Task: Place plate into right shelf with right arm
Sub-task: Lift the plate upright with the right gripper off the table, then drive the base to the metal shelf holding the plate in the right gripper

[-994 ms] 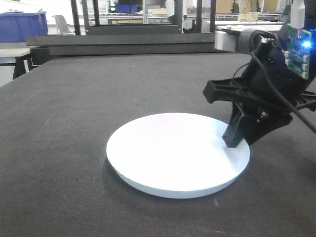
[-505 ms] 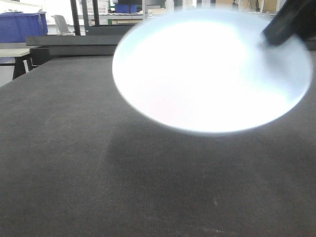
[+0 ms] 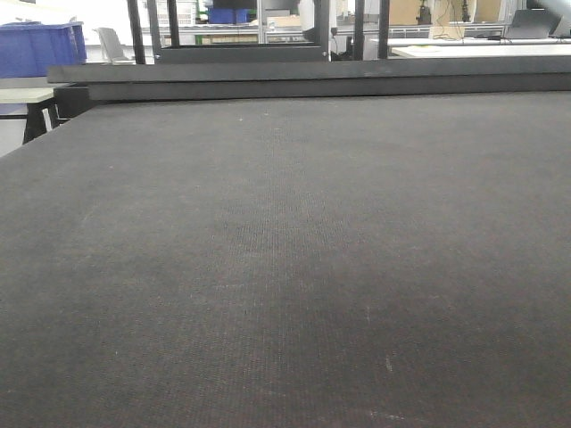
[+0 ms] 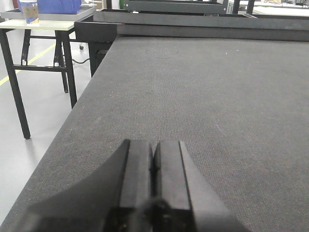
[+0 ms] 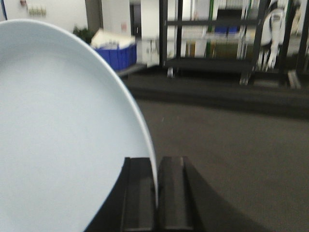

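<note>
The white plate fills the left half of the right wrist view, held up on edge above the dark table. My right gripper is shut on the plate's rim, which runs down between the two black fingers. In the left wrist view my left gripper is shut with nothing in it, low over the table's left side. The front view shows only bare table, with neither plate nor arm. The right shelf is out of view.
A raised black ledge runs along the table's far edge. A side table on black legs stands across a floor gap to the left. A blue bin sits far left. A dark-framed rack stands beyond the table.
The right gripper took the plate by its rim off the table, lifted it up through the front view, and both have left that view.
</note>
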`<action>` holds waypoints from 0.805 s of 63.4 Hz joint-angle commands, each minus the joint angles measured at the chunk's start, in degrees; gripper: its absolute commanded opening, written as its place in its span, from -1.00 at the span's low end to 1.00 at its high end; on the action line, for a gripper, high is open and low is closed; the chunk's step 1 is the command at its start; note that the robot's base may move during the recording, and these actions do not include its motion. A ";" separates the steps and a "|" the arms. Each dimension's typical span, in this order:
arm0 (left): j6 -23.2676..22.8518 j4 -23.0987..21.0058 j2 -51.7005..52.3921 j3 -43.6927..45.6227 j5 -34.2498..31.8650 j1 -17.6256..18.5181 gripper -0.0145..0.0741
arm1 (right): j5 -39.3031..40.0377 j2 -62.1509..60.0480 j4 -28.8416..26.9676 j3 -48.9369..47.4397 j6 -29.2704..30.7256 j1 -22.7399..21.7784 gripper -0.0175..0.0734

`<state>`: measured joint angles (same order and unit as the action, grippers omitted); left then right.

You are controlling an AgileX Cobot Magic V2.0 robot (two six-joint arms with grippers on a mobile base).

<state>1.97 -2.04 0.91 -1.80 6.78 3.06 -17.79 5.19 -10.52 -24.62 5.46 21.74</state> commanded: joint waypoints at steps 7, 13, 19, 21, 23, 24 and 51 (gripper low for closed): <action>-0.16 -0.35 0.36 -0.57 -5.02 -0.06 -0.78 | 16.56 -4.68 0.28 4.79 0.37 -0.41 -0.50; -0.16 -0.35 0.36 -0.57 -5.02 -0.06 -0.78 | 20.92 -4.84 0.28 6.07 0.37 -0.41 -0.50; -0.16 -0.35 0.36 -0.57 -5.02 -0.06 -0.78 | 21.23 -4.84 0.28 6.06 0.37 -0.41 -0.50; -0.16 -0.35 0.36 -0.57 -5.02 -0.06 -0.78 | 21.23 -4.84 0.28 6.06 0.37 -0.41 -0.50; -0.16 -0.35 0.36 -0.57 -5.02 -0.06 -0.78 | 21.23 -4.84 0.28 6.06 0.37 -0.41 -0.50; -0.16 -0.35 0.36 -0.57 -5.02 -0.06 -0.78 | 21.23 -4.84 0.28 6.06 0.37 -0.41 -0.50; -0.16 -0.35 0.36 -0.57 -5.02 -0.06 -0.78 | 21.23 -4.84 0.28 6.06 0.37 -0.41 -0.50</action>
<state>1.97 -2.04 0.91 -1.80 6.78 3.06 -2.21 -0.23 -10.31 -16.98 5.46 21.74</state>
